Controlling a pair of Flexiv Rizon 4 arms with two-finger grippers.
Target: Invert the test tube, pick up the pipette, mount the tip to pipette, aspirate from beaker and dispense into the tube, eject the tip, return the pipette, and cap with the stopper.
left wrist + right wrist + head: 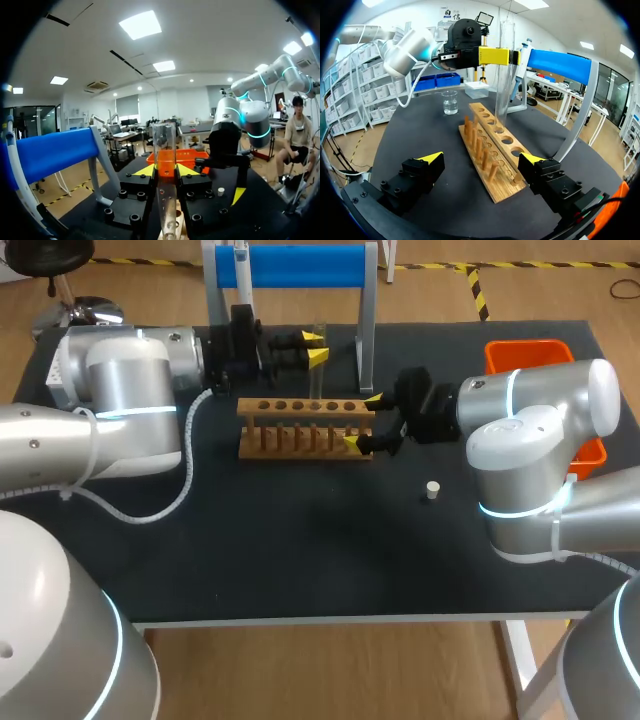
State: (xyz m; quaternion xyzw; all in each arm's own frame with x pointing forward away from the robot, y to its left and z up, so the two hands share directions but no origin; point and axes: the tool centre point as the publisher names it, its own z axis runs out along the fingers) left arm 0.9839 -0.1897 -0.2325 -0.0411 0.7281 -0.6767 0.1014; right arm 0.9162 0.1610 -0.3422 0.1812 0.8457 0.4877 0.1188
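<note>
At the rack [262,446], test tube [164,140] pinched in left end effector [164,171]; right end effector [482,159] spread.

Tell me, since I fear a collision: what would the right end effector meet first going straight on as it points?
Probably the wooden rack: its near end lies straight ahead, between the open fingers of the right end effector. The test tube stands farther along; depth is unclear.

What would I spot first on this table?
The left pincer holds a glass tube upright at the wooden rack. The right pincer stands open around the rack's end. A bright blue stand is at the table's back, an orange bin at its far right corner.
</note>
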